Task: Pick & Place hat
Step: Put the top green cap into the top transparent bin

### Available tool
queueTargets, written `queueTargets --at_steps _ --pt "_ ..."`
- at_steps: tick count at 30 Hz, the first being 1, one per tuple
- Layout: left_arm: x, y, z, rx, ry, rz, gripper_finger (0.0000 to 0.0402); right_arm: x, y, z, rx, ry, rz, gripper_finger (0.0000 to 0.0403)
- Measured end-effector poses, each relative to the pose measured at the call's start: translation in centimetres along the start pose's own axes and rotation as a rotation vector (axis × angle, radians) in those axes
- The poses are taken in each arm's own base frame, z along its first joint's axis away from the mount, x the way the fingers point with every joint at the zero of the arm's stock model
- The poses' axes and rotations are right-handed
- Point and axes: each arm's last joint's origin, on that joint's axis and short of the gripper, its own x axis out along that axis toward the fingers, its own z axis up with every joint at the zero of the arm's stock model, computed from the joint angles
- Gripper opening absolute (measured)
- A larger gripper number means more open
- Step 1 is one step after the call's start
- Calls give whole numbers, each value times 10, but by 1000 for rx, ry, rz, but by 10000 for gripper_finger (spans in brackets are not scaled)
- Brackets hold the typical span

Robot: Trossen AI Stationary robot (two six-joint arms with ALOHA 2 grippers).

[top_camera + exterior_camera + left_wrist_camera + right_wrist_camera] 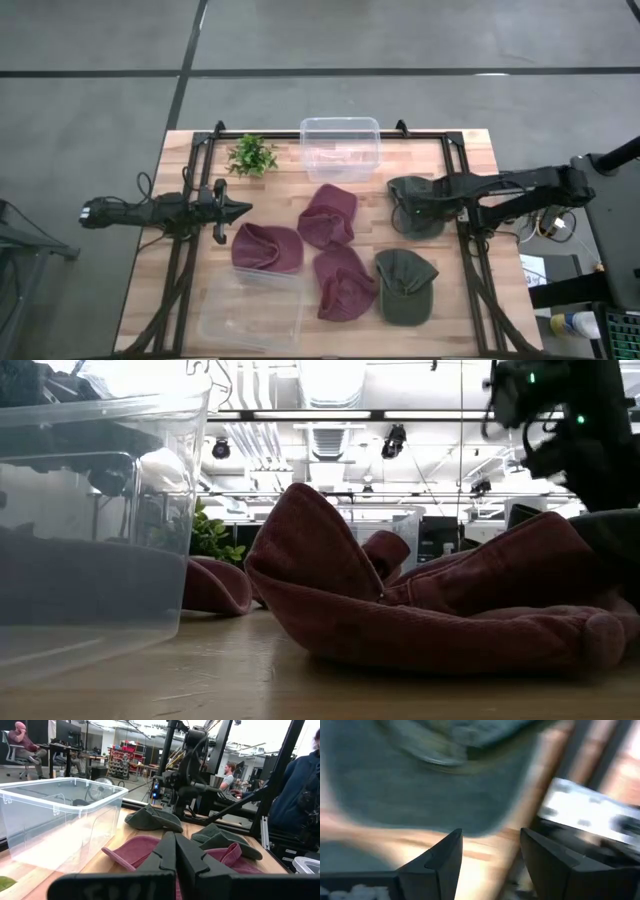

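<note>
Five hats lie on the wooden table. Three are maroon. One green hat lies near the table's near edge, and another green hat lies at the right. My right gripper hovers over that right green hat, open. In the right wrist view the green hat fills the space beyond my right gripper, blurred. My left gripper is shut and waits at the table's left, beside the maroon hats.
A clear plastic bin stands at the far edge, and a second one at the near left corner. A small green plant sits far left. Black frame rails run along both sides of the table. People sit in the room beyond.
</note>
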Motion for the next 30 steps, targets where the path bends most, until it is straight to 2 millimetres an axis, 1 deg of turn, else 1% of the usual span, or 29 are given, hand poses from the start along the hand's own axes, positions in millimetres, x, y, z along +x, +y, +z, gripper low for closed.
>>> queueTargets --at_steps 1,3,8,11,14,16,20,25,30 --pt "0 0 0 0 0 0 0 3 0 0 -7 15 -50 192" --pt "0 0 0 0 0 0 0 10 4 1 -42 31 -98 192" --pt "0 0 0 0 0 0 0 21 16 4 -100 30 -147 192" --pt "0 0 0 0 0 0 0 24 22 5 -111 62 -139 192" --pt "0 0 0 0 0 0 0 27 29 4 -153 142 -64 192" --pt "0 0 0 0 -1 0 0 27 34 2 -215 174 15 192" --pt "0 0 0 0 0 0 0 23 47 -4 -372 153 177 192" --pt "0 0 0 0 0 0 0 19 62 -10 -414 87 306 192" --pt "0 0 0 0 0 0 0 22 73 -12 -385 37 338 192"
